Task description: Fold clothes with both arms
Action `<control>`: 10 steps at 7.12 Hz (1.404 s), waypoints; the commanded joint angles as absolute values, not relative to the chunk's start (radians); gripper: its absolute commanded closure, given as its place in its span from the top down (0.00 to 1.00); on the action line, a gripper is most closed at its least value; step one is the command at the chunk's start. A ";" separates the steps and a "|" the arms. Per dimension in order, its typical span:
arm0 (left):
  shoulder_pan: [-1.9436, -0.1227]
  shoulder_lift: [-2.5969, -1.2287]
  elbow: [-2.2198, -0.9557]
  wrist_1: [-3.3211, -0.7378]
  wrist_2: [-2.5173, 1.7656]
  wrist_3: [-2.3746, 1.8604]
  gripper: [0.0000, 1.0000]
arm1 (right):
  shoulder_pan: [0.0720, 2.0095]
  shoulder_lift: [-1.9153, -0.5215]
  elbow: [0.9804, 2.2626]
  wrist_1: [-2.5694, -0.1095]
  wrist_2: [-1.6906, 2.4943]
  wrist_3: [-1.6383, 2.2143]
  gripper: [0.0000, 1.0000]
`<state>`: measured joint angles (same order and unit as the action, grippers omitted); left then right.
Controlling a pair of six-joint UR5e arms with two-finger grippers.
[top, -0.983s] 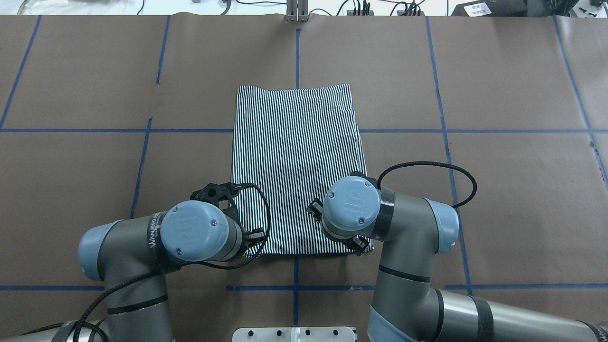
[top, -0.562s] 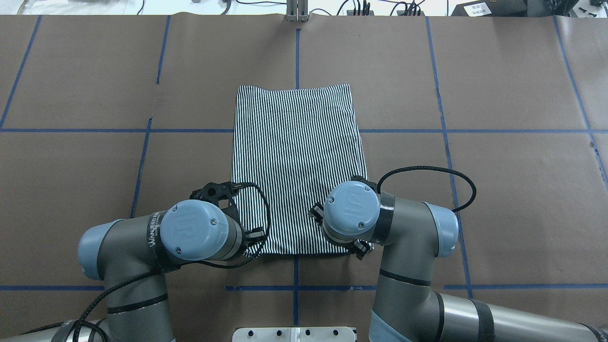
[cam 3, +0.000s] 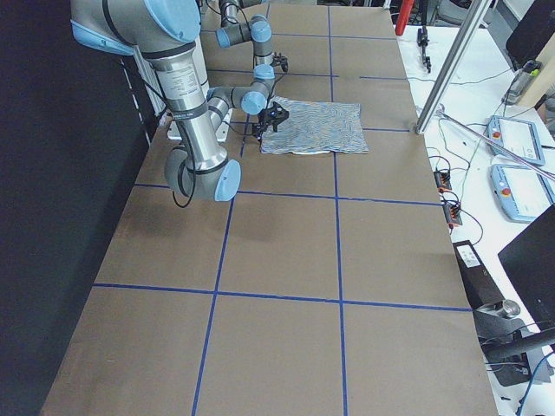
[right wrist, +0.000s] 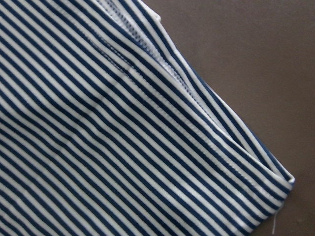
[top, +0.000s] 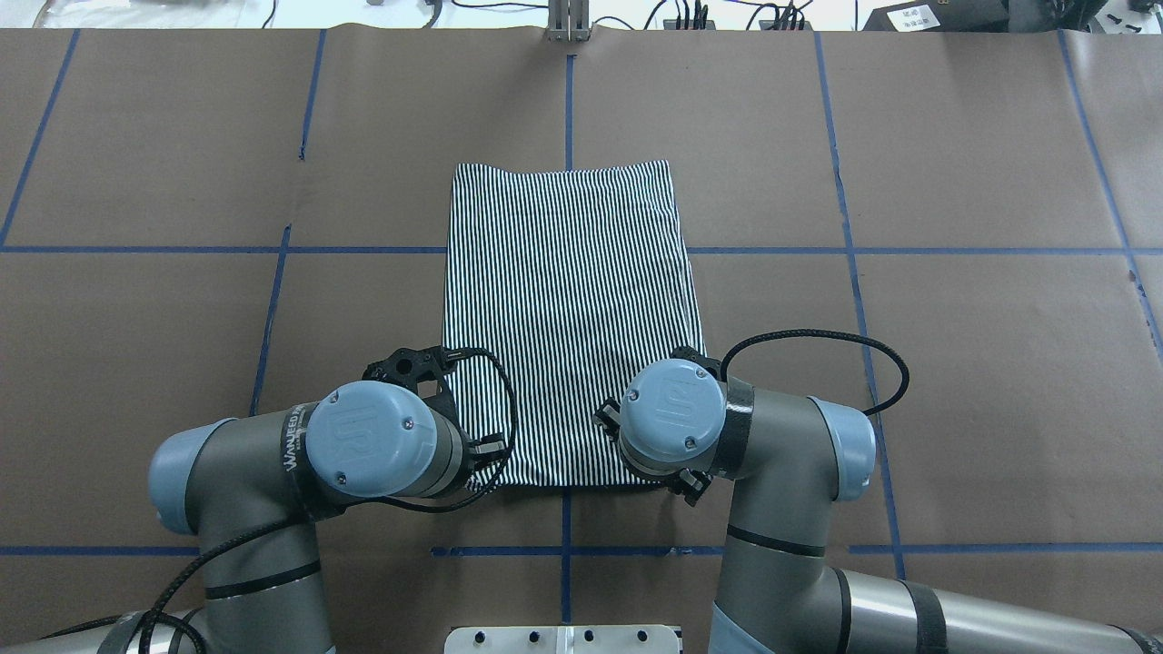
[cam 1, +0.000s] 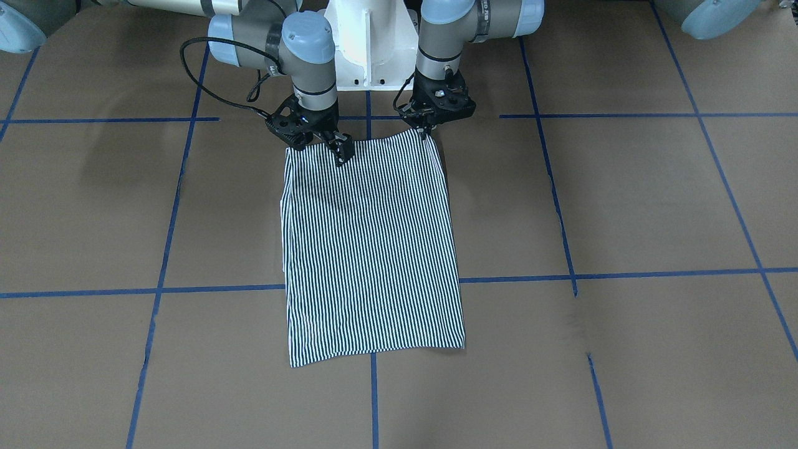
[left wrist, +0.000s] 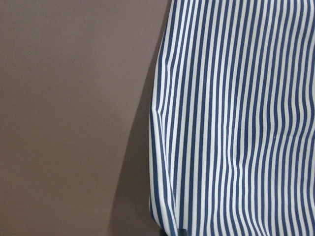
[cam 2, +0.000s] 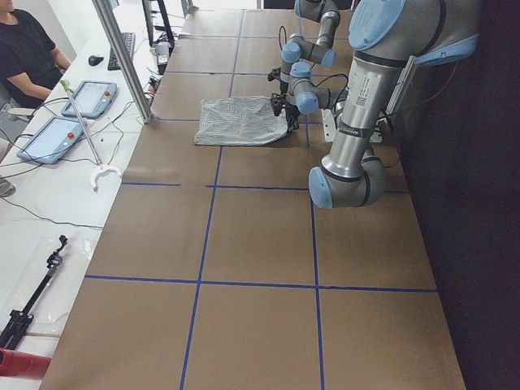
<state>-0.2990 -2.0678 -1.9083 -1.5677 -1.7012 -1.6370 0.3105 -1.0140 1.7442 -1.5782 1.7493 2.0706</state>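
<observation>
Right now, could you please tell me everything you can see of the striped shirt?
The striped shirt is thin knit cloth in fine navy-and-white stripes, folded into a tall rectangle lying flat on the brown table; no collar or sleeves show. Stitched hems stack at one robot-side corner. The left gripper looks pinched on one robot-side corner; the right gripper is over the other, grip unclear.

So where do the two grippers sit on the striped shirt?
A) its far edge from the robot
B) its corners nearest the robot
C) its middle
B: the left gripper and right gripper sit at the robot-side corners of the shirt.
</observation>
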 commanded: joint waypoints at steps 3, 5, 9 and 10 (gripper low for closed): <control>-0.299 -2.068 -1.908 -1.568 -1.701 -1.638 0.00 | 0.308 -1.003 1.744 -1.566 1.747 2.069 1.00; -0.299 -2.068 -1.908 -1.568 -1.701 -1.638 0.00 | 0.310 -1.003 1.743 -1.565 1.747 2.068 1.00; -0.299 -2.068 -1.908 -1.568 -1.701 -1.638 0.00 | 0.310 -1.005 1.720 -1.565 1.747 2.068 1.00; -0.301 -2.068 -1.908 -1.568 -1.701 -1.638 0.00 | 0.310 -1.006 1.720 -1.565 1.747 2.069 1.00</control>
